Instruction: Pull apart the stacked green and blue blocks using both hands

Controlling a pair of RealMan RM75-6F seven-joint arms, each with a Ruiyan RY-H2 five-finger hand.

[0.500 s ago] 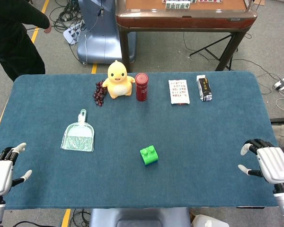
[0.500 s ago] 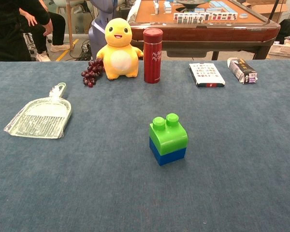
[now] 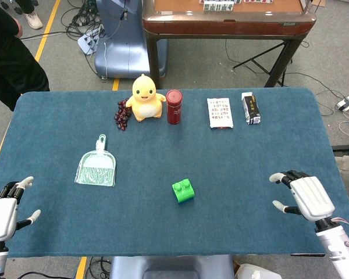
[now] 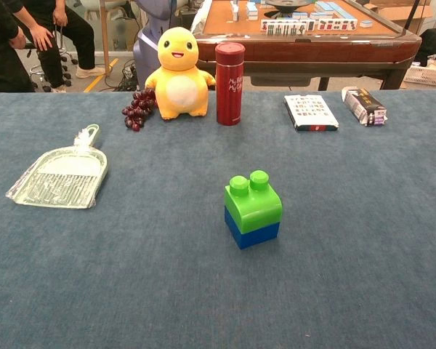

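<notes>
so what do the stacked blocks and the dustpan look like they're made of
Green studded block on blue block: likely moulded plastic, judging by the smooth, evenly coloured faces and rounded studs. Clear dustpan: apparently transparent plastic, since the cloth shows through its ribbed surface.

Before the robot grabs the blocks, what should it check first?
1. Green block sits on blue block, still joined: ok.
2. Stack stands upright on the table: ok.
3. Left hand holds nothing, fingers apart: ok.
4. Right hand holds nothing, fingers apart: ok.
5. Hands near the stack: not ok, both are at the table's edges.
6. Path clear of the dustpan: ok.
</notes>
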